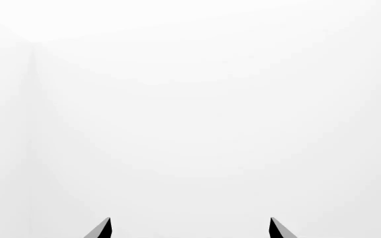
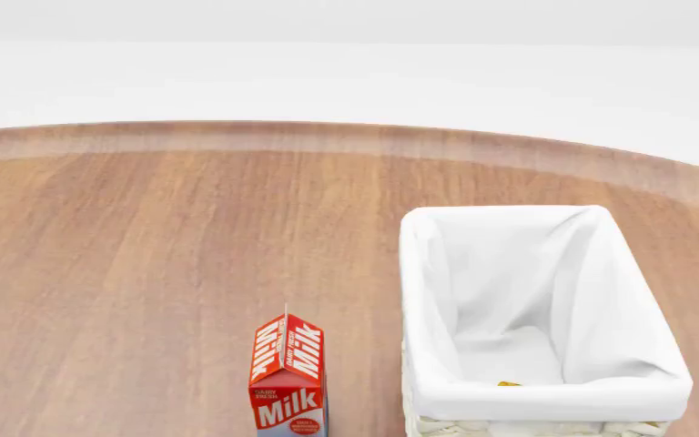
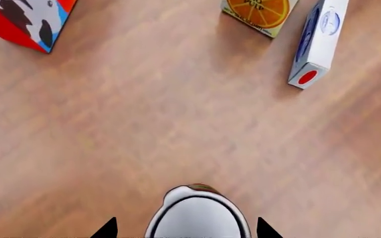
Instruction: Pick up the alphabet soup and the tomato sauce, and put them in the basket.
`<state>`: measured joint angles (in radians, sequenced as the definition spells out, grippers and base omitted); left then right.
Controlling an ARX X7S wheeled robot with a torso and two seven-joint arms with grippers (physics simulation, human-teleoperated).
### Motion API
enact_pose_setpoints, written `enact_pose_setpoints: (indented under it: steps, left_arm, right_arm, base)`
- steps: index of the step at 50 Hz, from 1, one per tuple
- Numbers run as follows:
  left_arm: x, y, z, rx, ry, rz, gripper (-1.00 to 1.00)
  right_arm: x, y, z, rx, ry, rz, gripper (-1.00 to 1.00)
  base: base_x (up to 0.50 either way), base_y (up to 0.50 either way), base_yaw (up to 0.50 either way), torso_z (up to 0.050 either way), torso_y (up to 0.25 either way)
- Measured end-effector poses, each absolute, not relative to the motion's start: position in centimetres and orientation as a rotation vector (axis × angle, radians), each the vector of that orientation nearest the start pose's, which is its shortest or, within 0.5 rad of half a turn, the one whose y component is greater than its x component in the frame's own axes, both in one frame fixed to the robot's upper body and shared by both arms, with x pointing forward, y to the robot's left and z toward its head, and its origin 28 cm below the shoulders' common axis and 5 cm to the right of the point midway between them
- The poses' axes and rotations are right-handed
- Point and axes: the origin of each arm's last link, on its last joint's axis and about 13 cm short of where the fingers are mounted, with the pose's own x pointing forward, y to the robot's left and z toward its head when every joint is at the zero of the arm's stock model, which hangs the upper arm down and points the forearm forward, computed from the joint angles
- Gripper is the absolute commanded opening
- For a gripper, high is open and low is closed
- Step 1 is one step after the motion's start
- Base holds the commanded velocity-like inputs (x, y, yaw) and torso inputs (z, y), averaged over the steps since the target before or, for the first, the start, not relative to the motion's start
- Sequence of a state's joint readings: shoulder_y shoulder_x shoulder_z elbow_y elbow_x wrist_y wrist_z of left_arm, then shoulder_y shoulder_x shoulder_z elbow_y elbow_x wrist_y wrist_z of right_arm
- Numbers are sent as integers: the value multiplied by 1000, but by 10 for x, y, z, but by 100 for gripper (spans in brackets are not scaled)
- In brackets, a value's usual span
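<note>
Right jaws (image 3: 186, 229) straddle a can with a pale metal top (image 3: 196, 218), red and green showing at its rim: the tomato sauce, whether gripped I cannot tell. Beyond it on the counter (image 3: 164, 124), a carton (image 3: 24, 20), an orange-print box (image 3: 260, 14), a white box (image 3: 317, 42). Left jaws (image 1: 190, 229) spread, nothing between. Head view: milk carton (image 2: 288, 378) left of the basket (image 2: 544, 401); something small and orange lies inside.

One basket (image 2: 544, 401); one milk carton (image 2: 288, 382) just beside the basket; one pale-topped can (image 3: 198, 218); one orange-printed carton (image 3: 260, 14); one white-and-blue box (image 3: 319, 42).
</note>
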<state>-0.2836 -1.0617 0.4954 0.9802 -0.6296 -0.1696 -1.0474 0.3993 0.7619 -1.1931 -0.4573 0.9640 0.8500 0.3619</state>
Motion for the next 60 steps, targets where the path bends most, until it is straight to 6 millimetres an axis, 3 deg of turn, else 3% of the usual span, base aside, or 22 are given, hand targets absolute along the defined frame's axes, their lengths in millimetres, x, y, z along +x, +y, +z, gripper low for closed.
enact_pose_setpoints:
  steps: [40, 41, 52, 60]
  left_arm:
    - [151, 234, 201, 119, -510, 57, 100]
    - [151, 234, 201, 119, -510, 57, 100]
    - [151, 234, 202, 119, -510, 57, 100]
    - [151, 234, 202, 119, -509, 56, 100]
  right_arm:
    - [120, -108, 14, -421, 976, 817, 100]
    - [120, -108, 14, -421, 975, 816, -100]
    - [120, -109, 20, -415, 956, 805, -100]
    - [124, -112, 46, -414, 881, 804, -100]
  base:
    - [0, 0, 0, 0, 0]
    - [0, 0, 0, 0, 0]
    - [0, 0, 0, 0, 0]
    - [0, 0, 0, 0, 0]
